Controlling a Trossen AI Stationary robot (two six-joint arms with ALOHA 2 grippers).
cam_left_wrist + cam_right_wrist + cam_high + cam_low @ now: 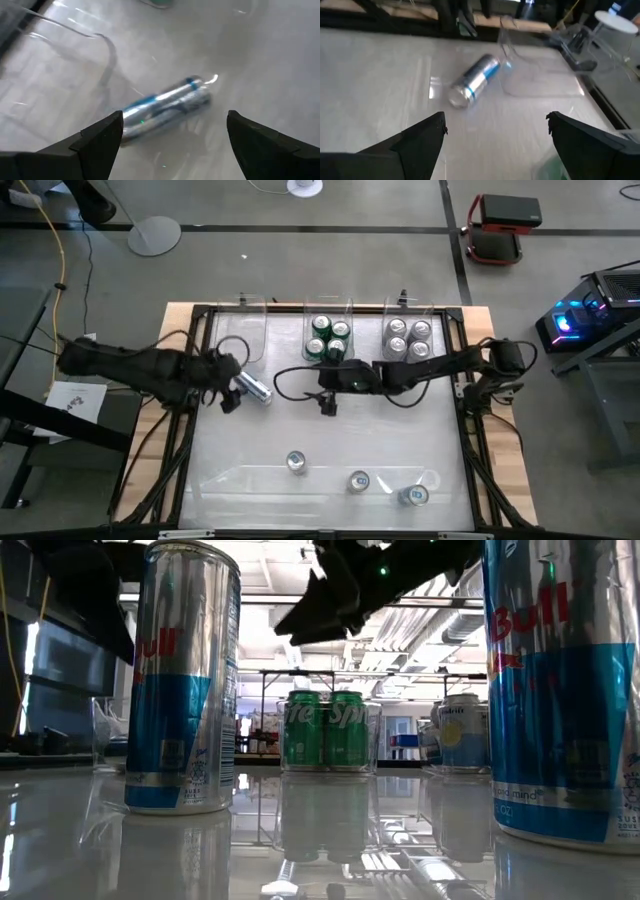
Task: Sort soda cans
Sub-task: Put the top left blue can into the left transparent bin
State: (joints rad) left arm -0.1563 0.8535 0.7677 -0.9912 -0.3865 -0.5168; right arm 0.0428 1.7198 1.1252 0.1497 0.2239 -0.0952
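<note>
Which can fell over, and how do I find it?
Look at the empty clear bin at the table's far left, beside the bin of green cans. Just in front of it, by the open left gripper, lies a silver-and-blue can. It is the only can on its side; all others stand upright.

Three clear bins along the table's far edge: left bin (pixel 243 330) no cans visible, middle bin (pixel 328 315) holding four cans (pixel 328 339), right bin (pixel 409 315) holding four cans (pixel 409 339). One can (pixel 255 388) lies on its side just before the left bin. Three upright cans (pixel 357 479) stand in a row near the front edge.
</note>
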